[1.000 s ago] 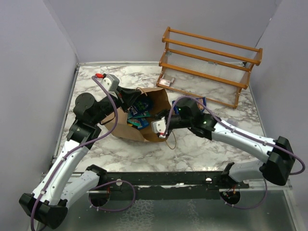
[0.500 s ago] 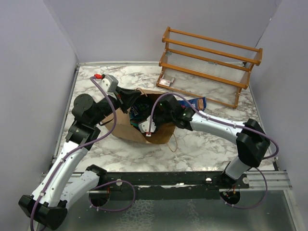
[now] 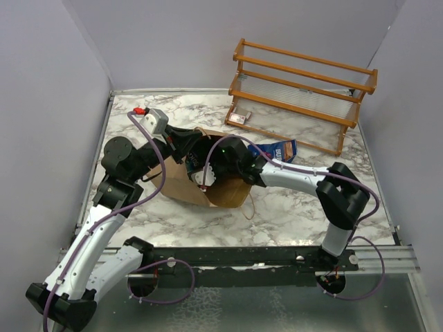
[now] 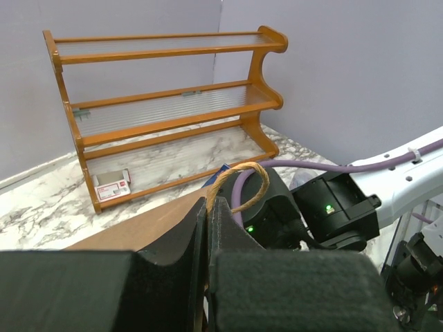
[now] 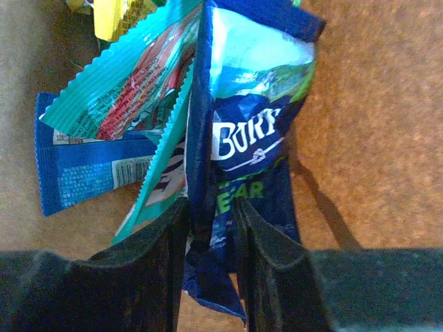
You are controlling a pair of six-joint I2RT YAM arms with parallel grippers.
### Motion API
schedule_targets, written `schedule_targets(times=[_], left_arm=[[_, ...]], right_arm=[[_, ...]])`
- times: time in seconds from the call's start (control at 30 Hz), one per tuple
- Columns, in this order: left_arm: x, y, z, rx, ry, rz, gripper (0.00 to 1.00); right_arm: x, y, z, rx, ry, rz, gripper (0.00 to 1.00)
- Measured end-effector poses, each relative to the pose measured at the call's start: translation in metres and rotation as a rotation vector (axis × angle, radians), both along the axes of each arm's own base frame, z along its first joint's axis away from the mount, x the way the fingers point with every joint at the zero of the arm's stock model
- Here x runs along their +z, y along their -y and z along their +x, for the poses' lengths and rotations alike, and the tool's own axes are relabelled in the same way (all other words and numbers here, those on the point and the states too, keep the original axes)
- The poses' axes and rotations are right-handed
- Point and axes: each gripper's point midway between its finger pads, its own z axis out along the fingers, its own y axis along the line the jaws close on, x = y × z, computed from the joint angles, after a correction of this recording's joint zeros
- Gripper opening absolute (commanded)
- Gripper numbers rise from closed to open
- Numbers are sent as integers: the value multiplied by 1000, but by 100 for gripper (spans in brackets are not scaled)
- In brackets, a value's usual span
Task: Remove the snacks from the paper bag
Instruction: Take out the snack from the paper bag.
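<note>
A white marble table (image 3: pixel 291 200) veined in grey fills the floor of a booth with plain lilac-grey walls (image 3: pixel 173 41) on three sides; a black rail (image 3: pixel 242 259) runs along its near edge, where the two arms are bolted. At the far right stands an orange wooden shelf rack (image 3: pixel 304 83) with ribbed clear shelves, and a small pale box (image 3: pixel 240 117) with a reddish mark lies on the table beneath its lowest shelf. The paper bag (image 3: pixel 176 185) lies creased at the middle of the table. The left hand (image 4: pixel 209 207) is pinched tight on the bag's twisted paper handle (image 4: pixel 250 165) at the rim. The right arm reaches into the bag, where the right hand (image 5: pixel 211 214) is drawn narrow around a dark blue packet (image 5: pixel 249 159), one finger pressed to each side. Against that packet leans a teal packet (image 5: pixel 104 90), with a flat blue packet (image 5: pixel 69 176) under it and a yellow packet (image 5: pixel 114 14) farther in, all on the brown inner wall. A loose blue packet (image 3: pixel 280 149) lies on the marble between bag and rack.
</note>
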Motion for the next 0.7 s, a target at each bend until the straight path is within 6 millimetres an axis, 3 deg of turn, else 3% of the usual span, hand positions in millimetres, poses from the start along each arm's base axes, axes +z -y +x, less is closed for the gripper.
schedule_targets(times=[0.07, 0.2, 0.43, 0.53, 0.7], left_arm=[[-1, 0, 0, 0, -4, 1, 0], [-2, 0, 0, 0, -7, 3, 0], [-2, -1, 0, 2, -7, 7, 0], [-2, -1, 0, 3, -6, 6, 0], [-2, -1, 1, 10, -7, 7, 0]], right_arm=[[-6, -1, 4, -13, 2, -5, 26], [-12, -2, 8, -28, 1, -11, 2], [-1, 0, 7, -58, -21, 26, 1], [22, 5, 1, -70, -31, 65, 1], [88, 21, -21, -70, -33, 194, 1]])
